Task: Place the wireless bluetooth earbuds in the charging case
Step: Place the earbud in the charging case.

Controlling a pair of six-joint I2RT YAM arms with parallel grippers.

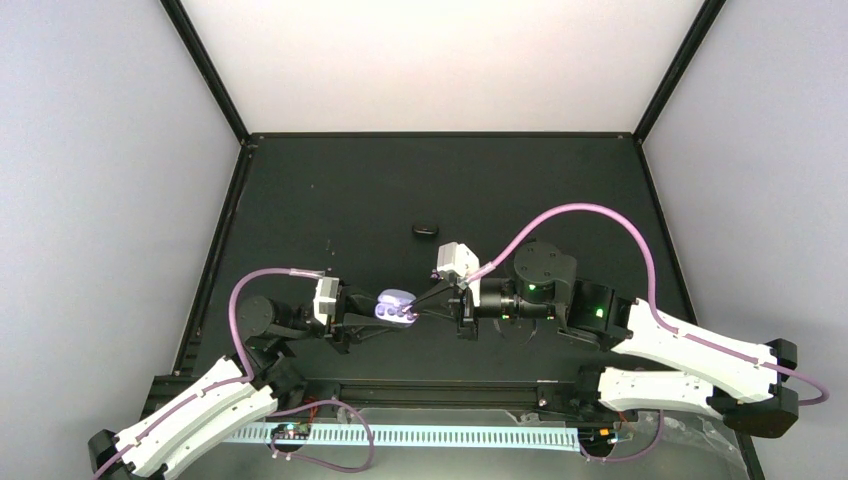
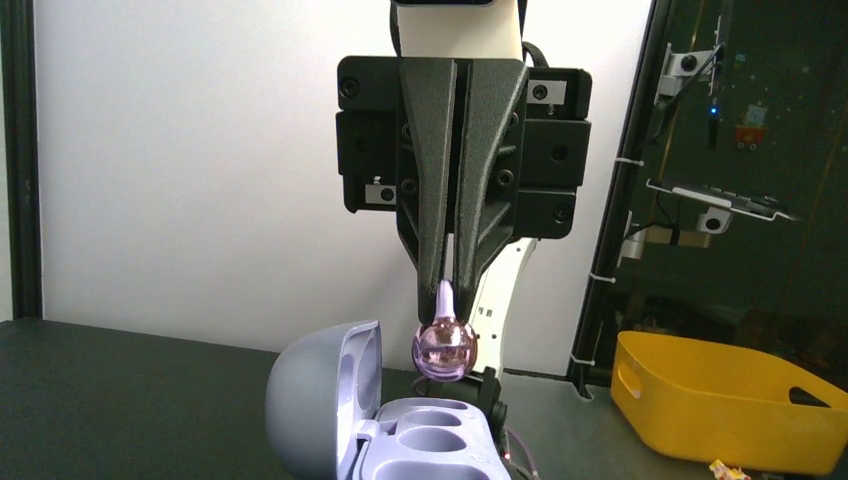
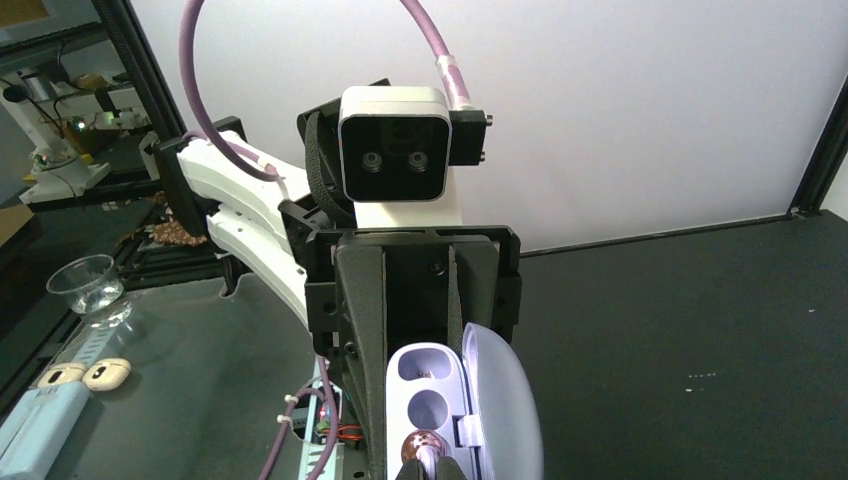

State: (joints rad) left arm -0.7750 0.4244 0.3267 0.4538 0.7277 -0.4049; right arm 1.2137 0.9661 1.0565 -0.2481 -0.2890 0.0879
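Observation:
The lilac charging case (image 2: pixel 415 440) is open, its lid (image 2: pixel 315 400) standing up on the left and its recesses showing empty. My left gripper (image 1: pixel 390 312) is shut on the case; its dark fingers (image 3: pixel 362 340) flank it in the right wrist view. My right gripper (image 2: pixel 447 290) comes down from above, shut on the stem of a purple-pink earbud (image 2: pixel 445 346). The bud hangs just above the case's far recess, with a small gap below it. In the right wrist view the same earbud (image 3: pixel 420 446) sits over the near end of the case (image 3: pixel 428 385).
A small black oval object (image 1: pixel 425 230) lies on the dark table behind the grippers. A yellow bin (image 2: pixel 720 400) stands off to the right in the left wrist view. A glass cup (image 3: pixel 85 283) and two cream cases (image 3: pixel 85 375) sit beside the table at the left.

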